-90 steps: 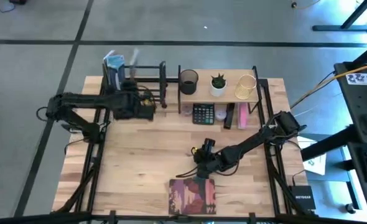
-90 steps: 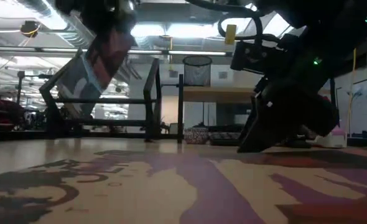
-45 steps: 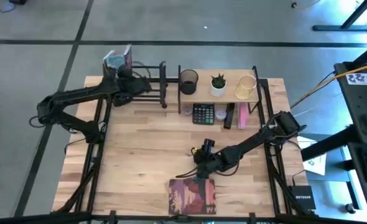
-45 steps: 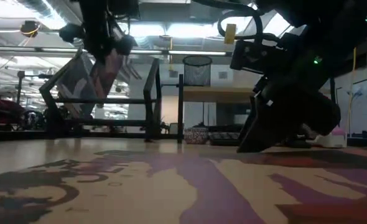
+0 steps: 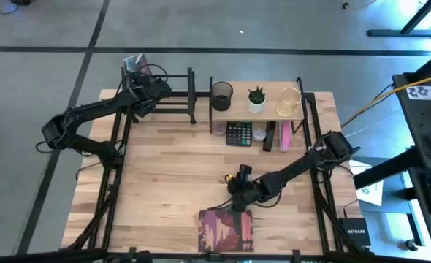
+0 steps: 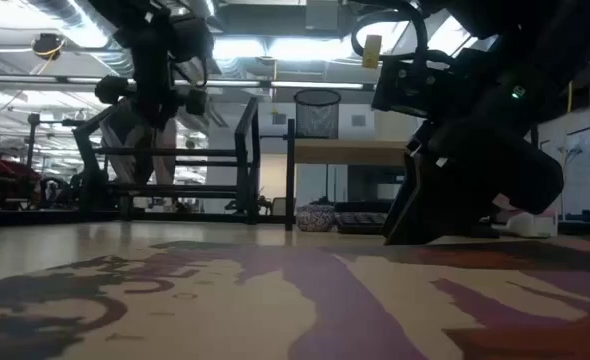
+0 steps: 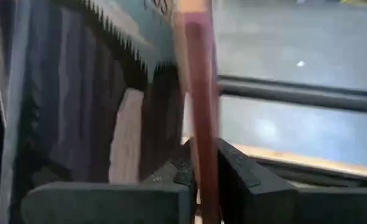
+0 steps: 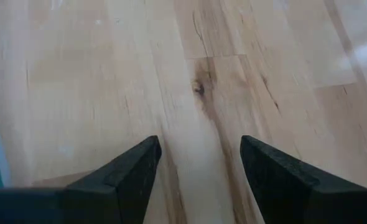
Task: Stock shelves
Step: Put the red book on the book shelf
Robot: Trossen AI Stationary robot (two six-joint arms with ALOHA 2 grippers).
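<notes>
On the wooden tabletop (image 5: 172, 168) we see, along the far edge, the light-wood board shelf (image 5: 270, 109) on thin black uprights, and to its left the black metal-bar book rack (image 5: 173, 91). Our left arm reaches across to the rack's far left end, and there the left gripper (image 5: 144, 89) is clamped on a thin reddish-edged book (image 7: 199, 106); the left wrist view shows both dark fingers pressed against its edge, with the book's illustrated cover showing just beside it. Our right arm stretches toward the near middle of the table, where the right gripper (image 5: 239, 191) points down at bare wood with its fingers (image 8: 118, 180) spread apart and nothing between them. Just in front of it, at the table's near edge, lies a flat book with a red and purple cover (image 5: 226, 228). On top of the board shelf stand a black mesh cup (image 5: 221, 95), a small potted plant (image 5: 256, 98) and a gold wire holder (image 5: 289, 101). Beneath the board we make out a calculator (image 5: 238, 134) and a pink item (image 5: 285, 136).
</notes>
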